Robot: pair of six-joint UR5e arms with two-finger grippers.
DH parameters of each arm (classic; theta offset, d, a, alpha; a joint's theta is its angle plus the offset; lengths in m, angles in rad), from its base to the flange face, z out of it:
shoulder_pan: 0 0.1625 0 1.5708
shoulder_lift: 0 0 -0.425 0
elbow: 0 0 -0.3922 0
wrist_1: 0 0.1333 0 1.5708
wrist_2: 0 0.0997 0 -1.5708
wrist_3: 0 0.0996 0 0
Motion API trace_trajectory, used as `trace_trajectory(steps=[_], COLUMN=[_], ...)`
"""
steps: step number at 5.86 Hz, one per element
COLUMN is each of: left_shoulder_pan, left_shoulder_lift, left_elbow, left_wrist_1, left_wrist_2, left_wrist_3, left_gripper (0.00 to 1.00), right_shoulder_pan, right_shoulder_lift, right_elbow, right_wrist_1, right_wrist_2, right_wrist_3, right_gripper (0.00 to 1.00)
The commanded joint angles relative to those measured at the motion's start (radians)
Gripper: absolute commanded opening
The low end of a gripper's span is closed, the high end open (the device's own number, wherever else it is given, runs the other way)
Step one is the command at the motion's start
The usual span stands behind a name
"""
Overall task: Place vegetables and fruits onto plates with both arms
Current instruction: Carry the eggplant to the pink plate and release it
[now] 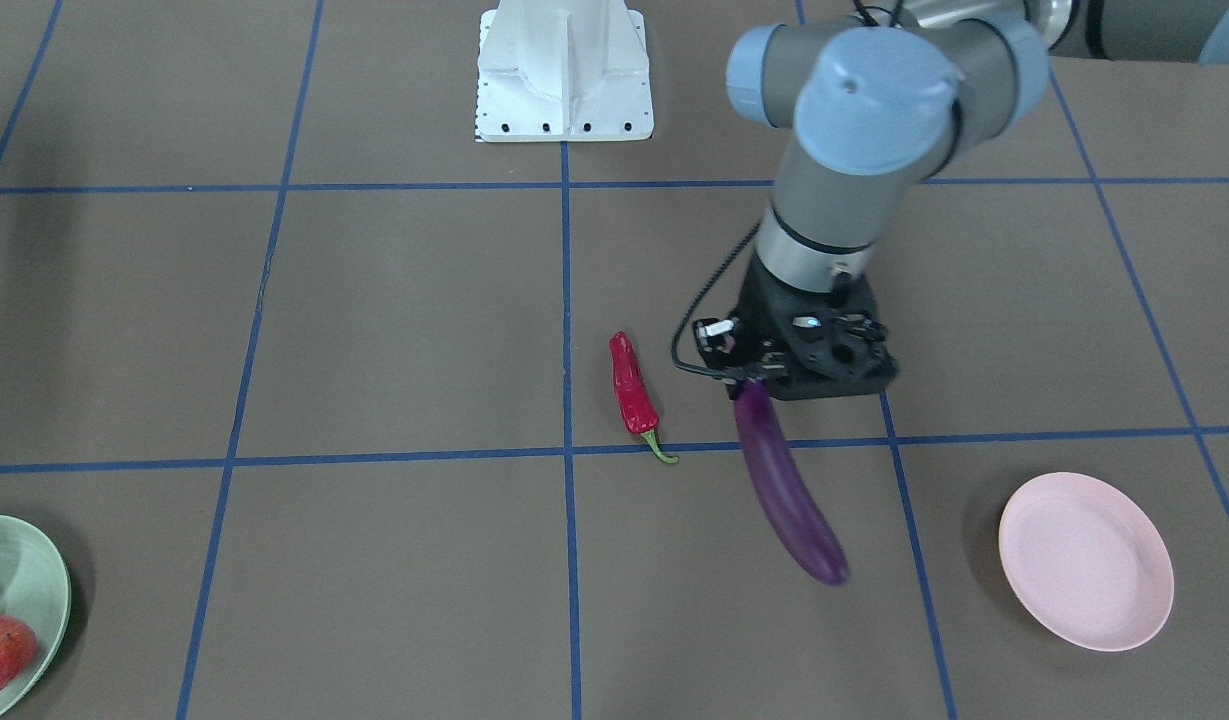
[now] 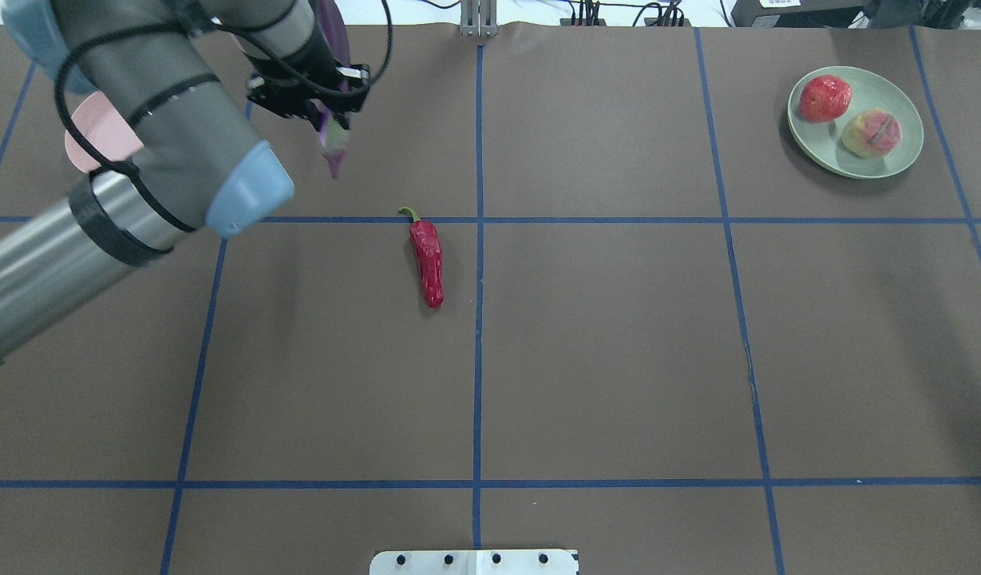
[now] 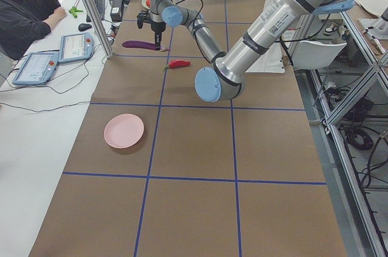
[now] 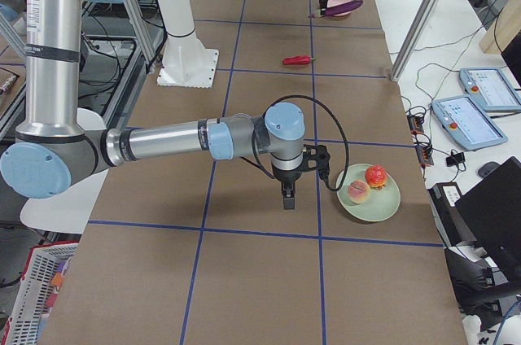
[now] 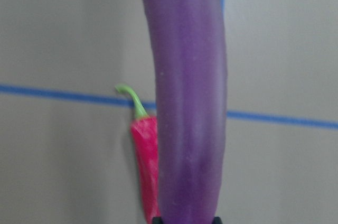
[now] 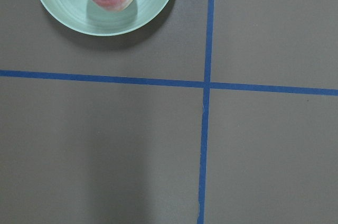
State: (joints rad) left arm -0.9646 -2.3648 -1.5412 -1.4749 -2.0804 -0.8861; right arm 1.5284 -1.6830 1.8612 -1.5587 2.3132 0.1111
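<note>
- My left claw [image 1: 764,380] is clenched on the eggplant [image 1: 789,490] near its cap end. The long body hangs free and slanted, its tip aimed toward the pink plate [image 1: 1086,560] but short of it.
- The chili [image 1: 634,395] lies on the tabletop [image 1: 404,330], beyond the eggplant from the pink plate; I judge it goes next.
- Well apart from the pink plate, the mint plate [image 2: 841,164] already carries the pomegranate [image 2: 825,97] and peach [image 2: 871,132].
- My right claw [image 4: 288,197] hangs at that far end; clenched or released, I cannot tell.
</note>
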Motion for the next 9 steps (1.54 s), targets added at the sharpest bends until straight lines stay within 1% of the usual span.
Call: trace_trajectory(steps=[1,2,3,4,5,6,7,8,9], left_shoulder_pan=[-0.220,-0.277,-0.278,-0.272,-0.244,-0.202,-0.166,-0.167,-0.169], left_shoulder_lift=[0.044,0.096,0.175,0.226,0.236,0.236,0.239,0.257,0.253], left_elbow=[0.227,0.350,0.434,0.481,0.474,0.472,0.473,0.422,0.352], left_wrist_1=[-0.004,-0.057,-0.219,-0.354,-0.354,-0.352,-0.360,-0.352,-0.299], left_wrist_2=[-0.076,-0.075,-0.066,-0.064,-0.064,-0.064,-0.064,-0.076,-0.101], left_wrist_3=[0.488,0.720,0.760,0.759,0.728,0.710,0.717,0.719,0.717], left_gripper=[0.00,0.00,0.00,0.00,0.07,0.39,0.99,1.00,1.00], right_shoulder_pan=[-0.002,-0.002,-0.005,-0.011,-0.011,-0.014,-0.014,-0.014,-0.014], right_shoulder_lift=[0.002,0.002,0.003,0.003,0.003,0.006,0.006,0.006,0.006], right_elbow=[0.000,0.000,0.000,0.000,0.000,0.000,0.000,0.000,0.000], right_wrist_1=[0.000,-0.001,-0.001,0.000,-0.001,-0.001,-0.003,-0.003,-0.001], right_wrist_2=[0.000,0.000,0.000,0.000,0.000,0.000,0.000,0.000,0.000], right_wrist_3=[-0.004,-0.002,-0.002,0.002,0.002,0.004,0.004,0.005,0.009], right_gripper=[1.00,1.00,1.00,1.00,1.00,1.00,1.00,1.00,1.00])
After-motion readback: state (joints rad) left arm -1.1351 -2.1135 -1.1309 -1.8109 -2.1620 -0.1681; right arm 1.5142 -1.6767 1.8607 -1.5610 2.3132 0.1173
